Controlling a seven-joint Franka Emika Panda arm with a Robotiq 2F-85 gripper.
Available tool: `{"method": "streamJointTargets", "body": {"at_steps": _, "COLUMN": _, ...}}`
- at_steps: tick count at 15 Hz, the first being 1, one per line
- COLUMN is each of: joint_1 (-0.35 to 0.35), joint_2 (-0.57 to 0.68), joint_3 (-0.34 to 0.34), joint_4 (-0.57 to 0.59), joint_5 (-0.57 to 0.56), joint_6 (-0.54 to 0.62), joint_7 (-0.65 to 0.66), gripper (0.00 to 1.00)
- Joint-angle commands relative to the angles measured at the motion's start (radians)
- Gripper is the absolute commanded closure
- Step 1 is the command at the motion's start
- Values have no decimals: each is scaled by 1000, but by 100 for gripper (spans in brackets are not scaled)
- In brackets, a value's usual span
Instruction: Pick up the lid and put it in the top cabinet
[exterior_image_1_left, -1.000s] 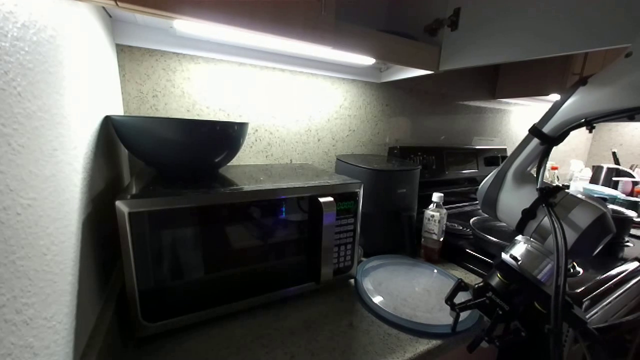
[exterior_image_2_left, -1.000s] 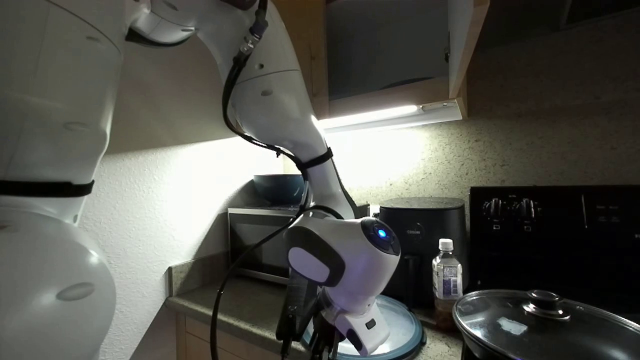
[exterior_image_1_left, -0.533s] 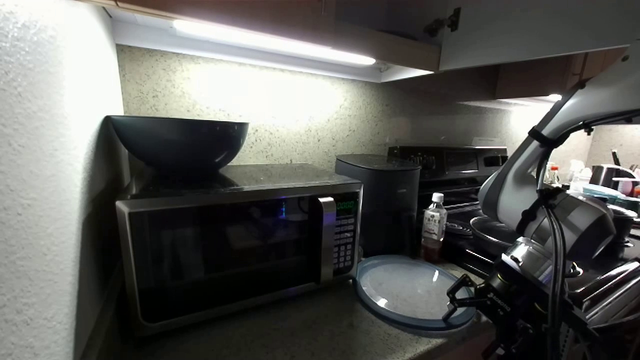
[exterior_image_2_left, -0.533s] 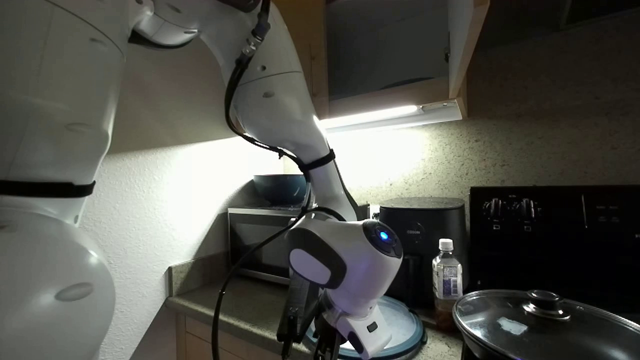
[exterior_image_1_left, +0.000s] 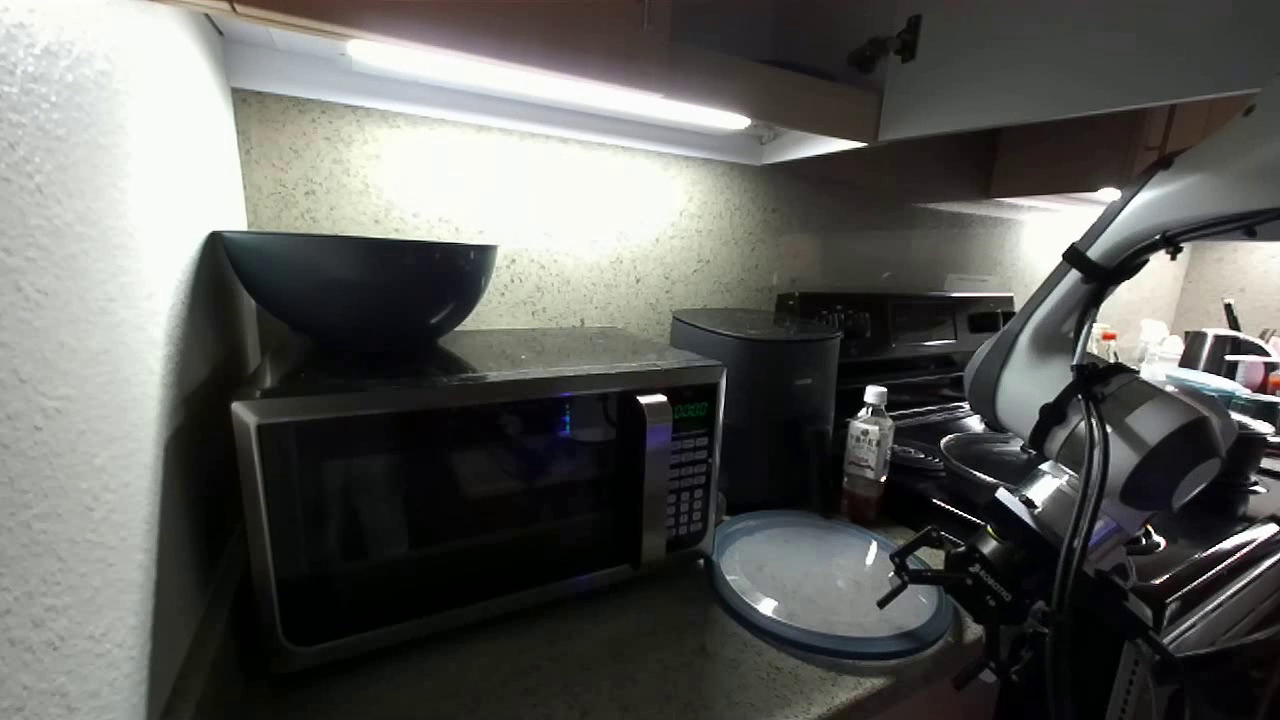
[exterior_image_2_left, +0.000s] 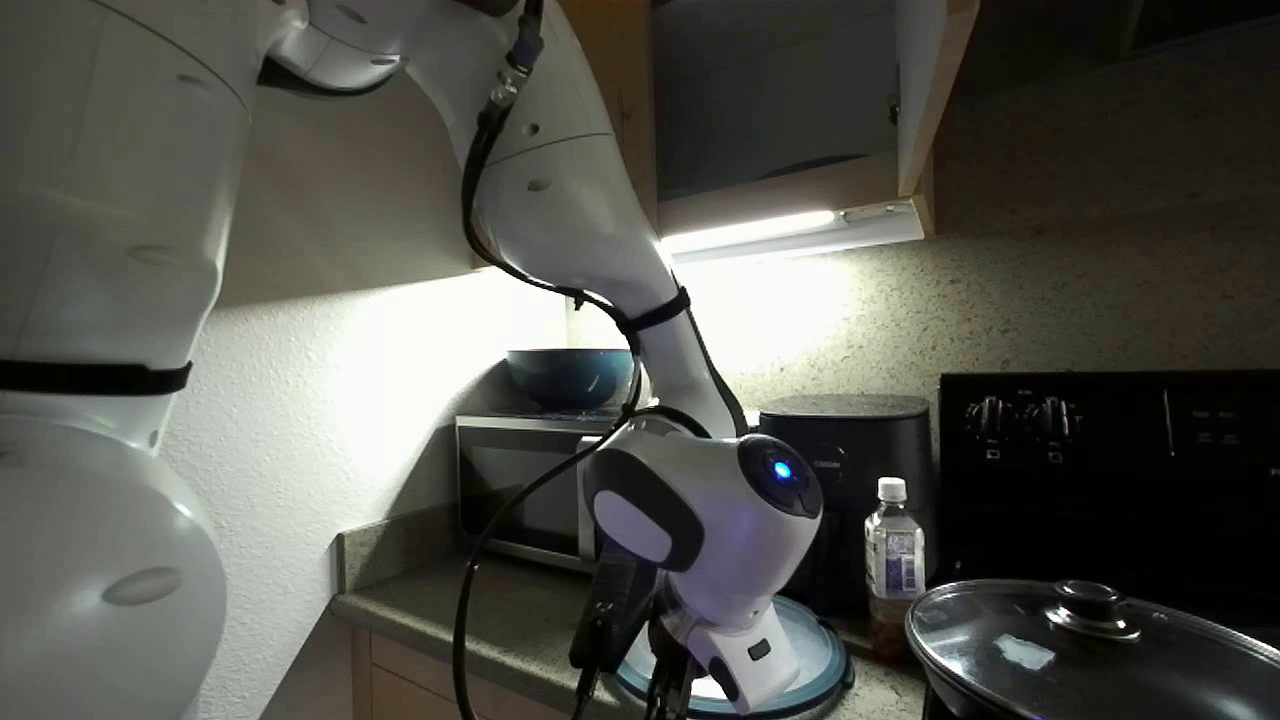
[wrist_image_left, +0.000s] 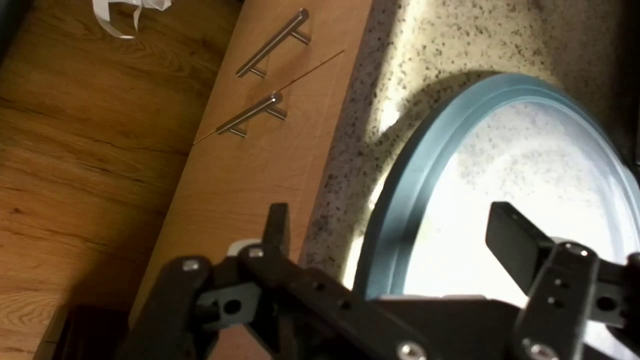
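The fingers (wrist_image_left: 511, 240) stand wide apart; in the wrist view one overlaps the lid (wrist_image_left: 490, 185). In an exterior view the lid lies on the surface (exterior_image_1_left: 600, 650), between three and four o'clock from the microwave (exterior_image_1_left: 450, 520). In an exterior view the top cabinet (exterior_image_2_left: 790, 193) stands open at twelve o'clock from the lid.

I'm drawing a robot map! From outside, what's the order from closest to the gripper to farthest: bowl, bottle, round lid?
In an exterior view:
1. The round lid, right by the gripper.
2. The bottle, standing just behind the round lid.
3. The bowl, far across, on top of the microwave.
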Motion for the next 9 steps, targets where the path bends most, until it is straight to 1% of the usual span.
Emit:
{"method": "streamJointTargets", "body": {"at_steps": 1, "joint_1": -17, "joint_2": -17, "joint_3": -3, "joint_4": 4, "joint_5": 65, "joint_6": -51, "joint_7": -41, "gripper": 0}}
{"method": "streamJointTargets", "body": {"at_steps": 7, "joint_1": -16, "joint_2": -5, "joint_3": -9, "joint_4": 24, "joint_5": 98, "joint_6": -103, "joint_7": -55, "gripper": 0}}
{"method": "streamJointTargets", "body": {"at_steps": 8, "joint_1": -16, "joint_2": -4, "joint_3": -9, "joint_4": 27, "joint_5": 110, "joint_6": -110, "joint_7": -63, "gripper": 0}}
{"method": "streamJointTargets", "body": {"at_steps": 9, "joint_1": -19, "joint_2": 3, "joint_3": -9, "joint_4": 38, "joint_5": 145, "joint_6": -126, "joint_7": -92, "gripper": 0}}
